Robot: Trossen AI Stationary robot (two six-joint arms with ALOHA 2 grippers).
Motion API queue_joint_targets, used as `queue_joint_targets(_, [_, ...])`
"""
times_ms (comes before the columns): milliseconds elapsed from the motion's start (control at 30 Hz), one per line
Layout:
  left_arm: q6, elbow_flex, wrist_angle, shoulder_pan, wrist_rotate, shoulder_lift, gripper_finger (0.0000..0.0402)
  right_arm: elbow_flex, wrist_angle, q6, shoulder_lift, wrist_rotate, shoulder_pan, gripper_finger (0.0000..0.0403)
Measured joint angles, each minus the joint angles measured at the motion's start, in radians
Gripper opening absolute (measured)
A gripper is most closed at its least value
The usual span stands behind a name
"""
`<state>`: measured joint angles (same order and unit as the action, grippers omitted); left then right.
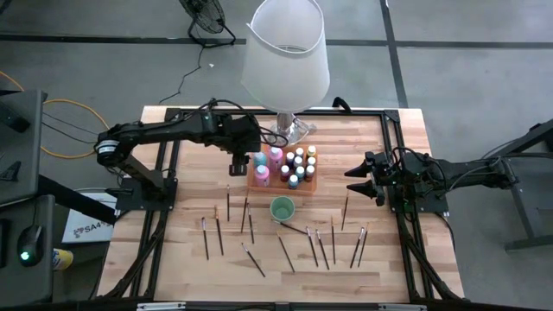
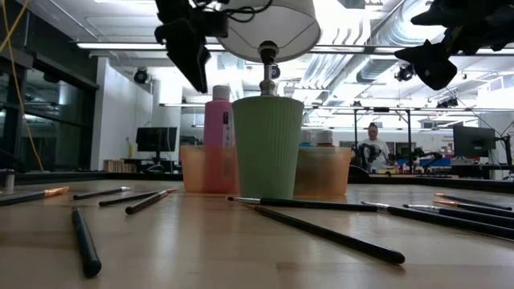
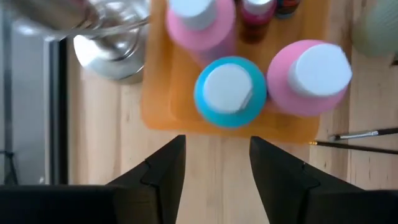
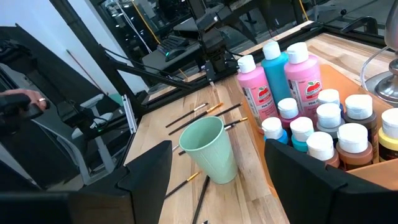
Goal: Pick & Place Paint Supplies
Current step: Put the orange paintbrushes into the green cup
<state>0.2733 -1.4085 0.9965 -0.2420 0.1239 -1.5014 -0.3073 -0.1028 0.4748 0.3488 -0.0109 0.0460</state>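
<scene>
Placement seems just done: the teal bottle (image 3: pixel 231 91) is seen standing in the orange tray (image 3: pixel 163 106), with the left gripper (image 3: pixel 217 163) released, empty, just outside the tray's edge. A brush (image 1: pixel 228 204) near the tray is judged next. The right gripper (image 1: pixel 361 180) is held open beyond the tray.

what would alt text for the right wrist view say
An orange tray packed with small white-capped paint bottles, plus two tall pink bottles and a teal bottle, sits on a wooden table beside an upright pale green cup. Thin brushes lie scattered behind the cup, and the right gripper frames the foreground, open.
</scene>
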Motion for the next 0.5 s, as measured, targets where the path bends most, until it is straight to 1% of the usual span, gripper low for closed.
queue_joint_targets(67, [-0.027, 0.000, 0.010, 0.000, 0.017, 0.030, 0.0171, 0.000, 0.000, 0.001, 0.000, 0.000, 0.000, 0.0250])
queue_joint_targets(167, [-0.079, 0.000, 0.028, 0.000, 0.016, 0.084, 0.0171, 0.000, 0.001, 0.006, 0.000, 0.000, 0.000, 0.0250])
queue_joint_targets(267, [-0.154, 0.000, 0.044, 0.000, 0.010, 0.141, 0.0172, 0.000, 0.002, 0.037, 0.000, 0.003, 0.000, 0.0250])
queue_joint_targets(333, [-0.210, 0.000, 0.059, 0.000, 0.009, 0.180, 0.0172, 0.000, 0.006, 0.087, 0.000, 0.014, 0.000, 0.0250])
queue_joint_targets(400, [-0.256, 0.000, 0.065, 0.000, 0.009, 0.215, 0.0172, 0.000, 0.015, 0.188, 0.000, 0.019, 0.000, 0.0250])
queue_joint_targets(433, [-0.276, 0.000, 0.060, 0.000, 0.007, 0.233, 0.0172, 0.000, 0.016, 0.265, 0.000, 0.016, 0.000, 0.0250])
queue_joint_targets(500, [-0.305, 0.000, 0.073, 0.000, -0.001, 0.267, 0.0172, 0.000, 0.032, 0.501, 0.000, -0.003, 0.000, 0.0250])
